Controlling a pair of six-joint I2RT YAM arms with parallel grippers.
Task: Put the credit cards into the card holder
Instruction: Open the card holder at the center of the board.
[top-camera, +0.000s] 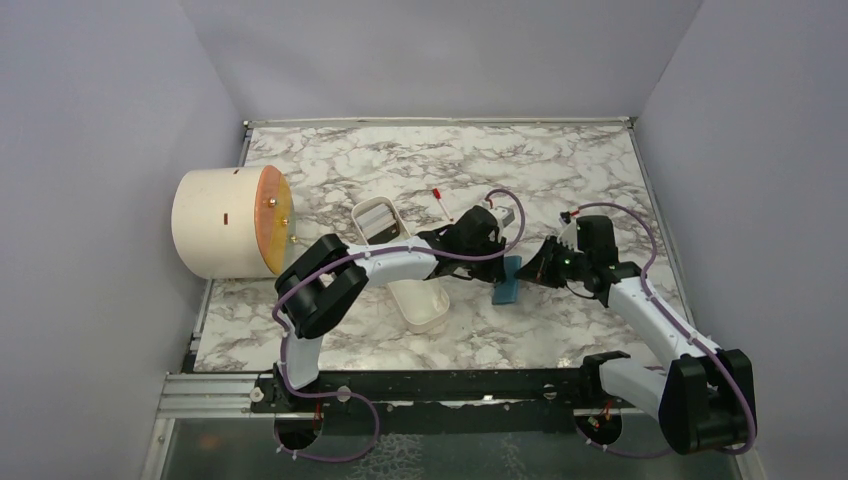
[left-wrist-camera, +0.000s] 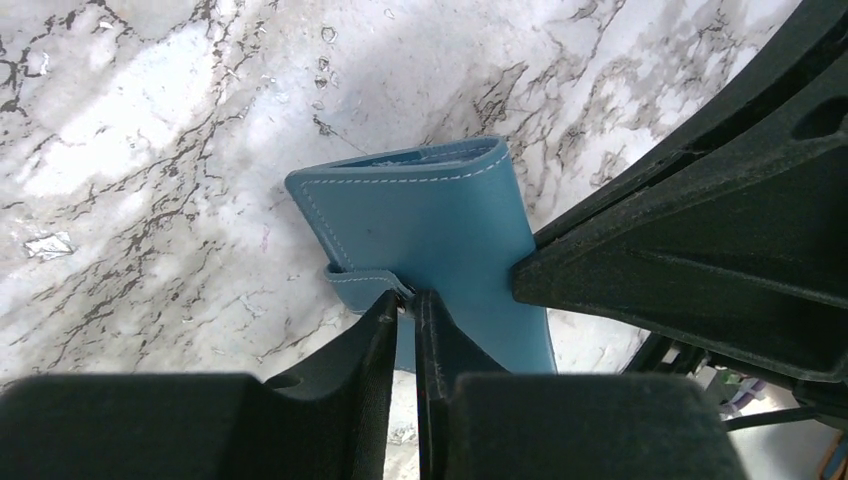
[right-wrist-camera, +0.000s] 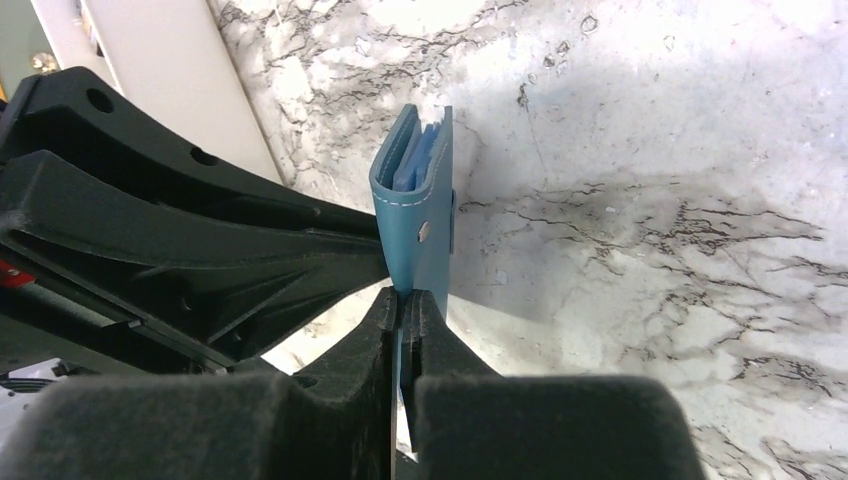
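The teal card holder (top-camera: 507, 281) is held between both grippers over the marble table, right of the white tray. In the left wrist view the card holder (left-wrist-camera: 430, 225) shows its folded outer panel, and my left gripper (left-wrist-camera: 412, 300) is shut on its small strap tab. In the right wrist view the card holder (right-wrist-camera: 420, 215) stands on edge, fold and round snap toward me, and my right gripper (right-wrist-camera: 403, 298) is shut on its near edge. From above, the left gripper (top-camera: 497, 248) and right gripper (top-camera: 535, 268) meet at the holder. No yellow-orange or dark grey credit card shows.
A long white oval tray (top-camera: 420, 290) lies under the left forearm. A cream cylinder with a round orange face (top-camera: 232, 222) stands at the left edge. A small red-tipped stick (top-camera: 438, 200) lies behind the tray. Grey walls enclose the table.
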